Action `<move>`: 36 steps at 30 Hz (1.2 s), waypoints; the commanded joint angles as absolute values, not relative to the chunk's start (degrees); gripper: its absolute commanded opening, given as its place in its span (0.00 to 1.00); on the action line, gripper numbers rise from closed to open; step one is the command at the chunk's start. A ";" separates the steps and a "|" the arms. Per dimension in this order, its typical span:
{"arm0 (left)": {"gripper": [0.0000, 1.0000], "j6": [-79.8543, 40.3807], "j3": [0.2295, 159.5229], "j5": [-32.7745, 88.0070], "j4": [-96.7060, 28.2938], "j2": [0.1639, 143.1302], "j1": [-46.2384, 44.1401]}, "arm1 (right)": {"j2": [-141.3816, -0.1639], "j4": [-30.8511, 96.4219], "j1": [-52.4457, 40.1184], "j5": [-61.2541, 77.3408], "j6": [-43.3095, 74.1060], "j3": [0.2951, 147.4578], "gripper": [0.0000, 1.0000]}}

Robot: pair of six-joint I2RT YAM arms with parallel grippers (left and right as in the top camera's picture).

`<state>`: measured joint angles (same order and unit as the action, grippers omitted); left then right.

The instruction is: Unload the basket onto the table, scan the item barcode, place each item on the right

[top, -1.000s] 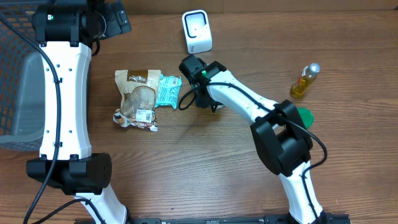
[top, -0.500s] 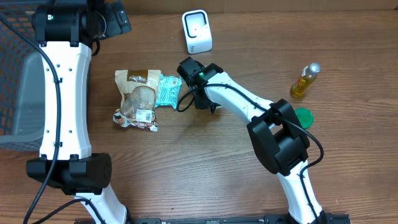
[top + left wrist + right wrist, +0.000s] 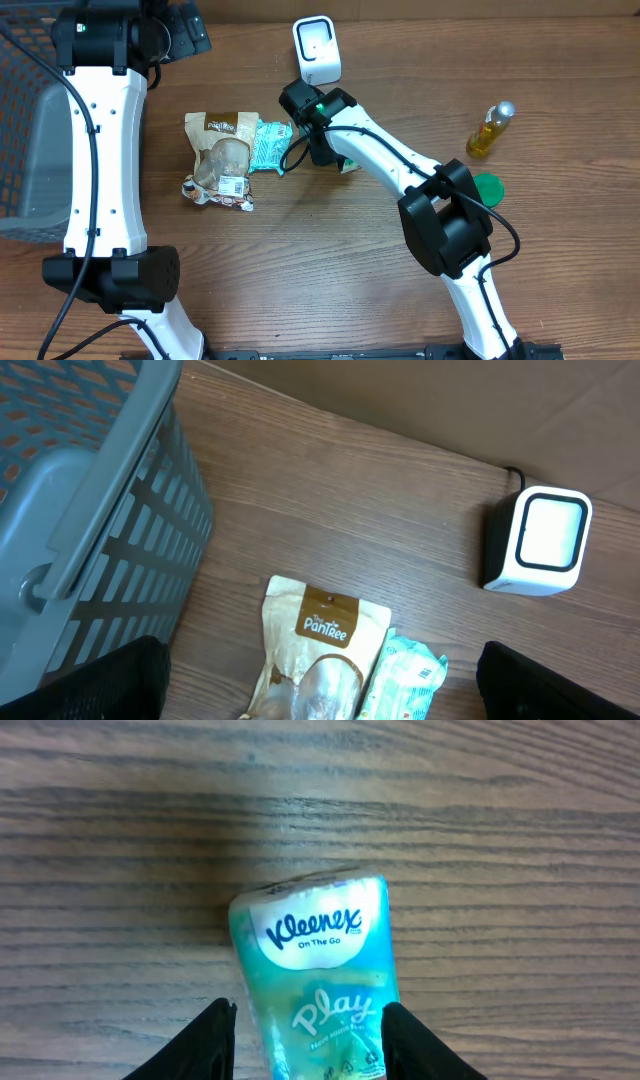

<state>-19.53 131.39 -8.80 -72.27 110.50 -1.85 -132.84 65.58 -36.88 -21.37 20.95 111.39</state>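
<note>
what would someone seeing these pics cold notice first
The teal Kleenex tissue pack lies flat on the wooden table, and the right end effector straddles it. Whether it grips the pack is unclear. Right beside the pack lies another teal pack, then a PanTree snack bag, and the white barcode scanner stands just beyond, near the table's far edge.

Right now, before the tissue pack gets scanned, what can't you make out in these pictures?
Barcode on the teal plastic Kleenex tissue pack: readable in no view; the right wrist view shows only its logo face, its lower end cut by the frame edge.
Right pincer: straddles the pack; gripping or just beside it, unclear. Overhead, the white right arm hides it.
Green round object: overhead, partly behind that arm.
</note>
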 commanded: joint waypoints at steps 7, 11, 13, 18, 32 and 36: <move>0.99 -19.70 132.49 -8.95 -72.20 110.15 -1.91 | -133.01 62.98 -37.23 -20.49 20.73 111.33 0.38; 1.00 -19.73 132.46 -8.95 -72.20 110.15 -1.91 | -133.01 63.09 -37.23 -20.49 20.73 110.37 0.38; 1.00 -19.70 132.46 -8.95 -72.20 110.15 -1.91 | -133.01 62.92 -37.23 -20.51 20.73 109.58 0.38; 1.00 -19.73 132.46 -8.95 -72.20 110.15 -1.91 | -133.01 60.55 -37.23 -19.99 20.73 105.16 0.38; 0.99 -19.70 132.49 -8.95 -72.20 110.15 -1.91 | -132.84 58.04 -37.06 -19.22 20.95 101.91 0.04; 1.00 -19.73 132.49 -8.95 -72.20 110.15 -1.91 | -131.59 61.84 -35.94 -19.20 20.93 109.03 0.04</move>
